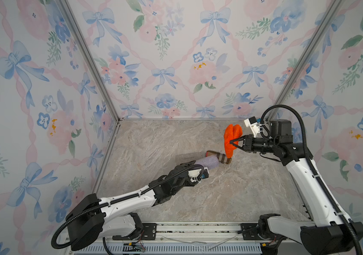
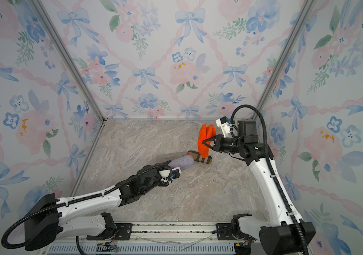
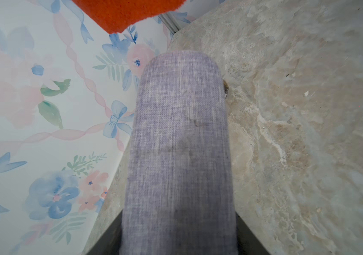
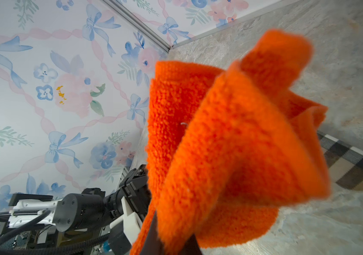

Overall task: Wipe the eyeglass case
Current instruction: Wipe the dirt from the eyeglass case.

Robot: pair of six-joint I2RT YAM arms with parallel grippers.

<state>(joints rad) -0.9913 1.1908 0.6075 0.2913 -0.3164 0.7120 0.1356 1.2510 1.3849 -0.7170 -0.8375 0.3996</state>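
A grey-lavender woven eyeglass case (image 1: 206, 163) (image 2: 181, 163) is held by one end in my left gripper (image 1: 192, 165), which is shut on it low over the middle of the table. In the left wrist view the case (image 3: 180, 143) runs straight out between the dark fingers (image 3: 109, 239). My right gripper (image 1: 231, 142) (image 2: 203, 142) is shut on a bunched orange cloth (image 1: 232, 133) (image 4: 231, 143) and holds it in the air, beyond the case's free end and to its right. Cloth and grey case are apart.
A plaid tan, black and white case (image 1: 219, 157) (image 4: 353, 167) lies on the marble tabletop (image 1: 220, 194), just past the grey case's free end and under the hanging cloth. A clear flat packet (image 1: 185, 156) lies behind the grey case. Floral walls enclose three sides.
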